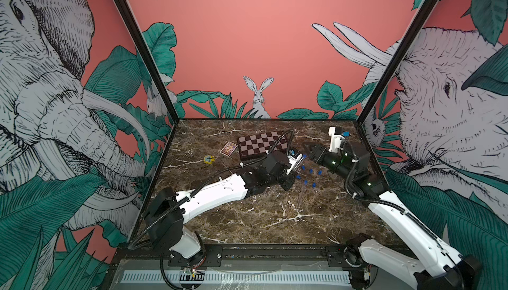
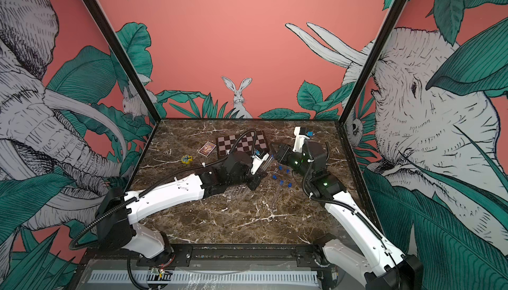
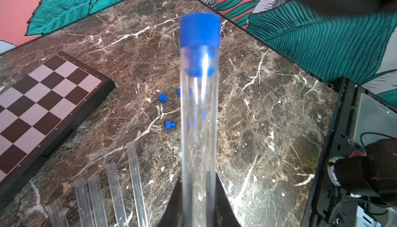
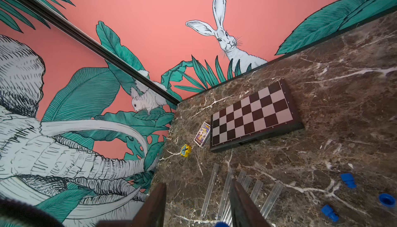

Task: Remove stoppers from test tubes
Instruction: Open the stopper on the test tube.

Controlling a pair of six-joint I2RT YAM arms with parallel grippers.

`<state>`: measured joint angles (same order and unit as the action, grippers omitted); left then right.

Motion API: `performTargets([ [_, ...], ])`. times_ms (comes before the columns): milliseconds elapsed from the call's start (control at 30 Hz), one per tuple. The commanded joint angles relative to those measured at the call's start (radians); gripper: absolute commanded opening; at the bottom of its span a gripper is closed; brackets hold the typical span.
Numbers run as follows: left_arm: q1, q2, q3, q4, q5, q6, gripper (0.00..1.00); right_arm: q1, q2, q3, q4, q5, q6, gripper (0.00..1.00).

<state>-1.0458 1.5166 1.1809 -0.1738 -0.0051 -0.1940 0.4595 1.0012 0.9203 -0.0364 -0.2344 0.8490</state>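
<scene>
Clamped left claw (image 3: pixel 197 195) pinches a clear test tube (image 3: pixel 198 129) near its base. The tube sticks out from the jaws, above the marble table (image 1: pixel 247 220). A blue stopper (image 3: pixel 200 29) sits plugged in the tube's far mouth, with its stem visible inside the glass.

In a top view the right claw (image 1: pixel 306 146) is just beside that capped end. Contact cannot be told. In the right wrist view its fingers (image 4: pixel 154 204) are spread wide with nothing gripped between them. A blue blur at the frame edge between them is unclear.

Loose stoppers (image 1: pixel 310 171) are scattered on the table under and between the two claws. At least six show in both top views and three in the right wrist view (image 4: pixel 348 179).

Uncapped tubes (image 3: pixel 115 185) lie side by side on the table near the chessboard (image 1: pixel 262 144), partly hidden under the left arm from above.

A card box (image 1: pixel 228 148) lies just beside the chessboard, and a yellow toy (image 1: pixel 209 159) is near it, both well apart from the tubes.
</scene>
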Motion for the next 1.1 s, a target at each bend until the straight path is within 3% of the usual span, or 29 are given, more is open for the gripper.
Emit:
performTargets([
  [0, -0.009, -0.043, -0.019, 0.009, 0.012, 0.014, 0.00, -0.005, 0.044, 0.029, -0.028, 0.009, 0.037, 0.46],
  [800, -0.013, -0.050, -0.001, 0.025, 0.005, 0.024, 0.00, 0.005, 0.152, 0.035, 0.002, -0.090, 0.112, 0.32],
  [1067, -0.012, -0.049, 0.000, 0.020, 0.005, 0.024, 0.00, 0.005, 0.158, 0.037, 0.016, -0.087, 0.117, 0.20],
])
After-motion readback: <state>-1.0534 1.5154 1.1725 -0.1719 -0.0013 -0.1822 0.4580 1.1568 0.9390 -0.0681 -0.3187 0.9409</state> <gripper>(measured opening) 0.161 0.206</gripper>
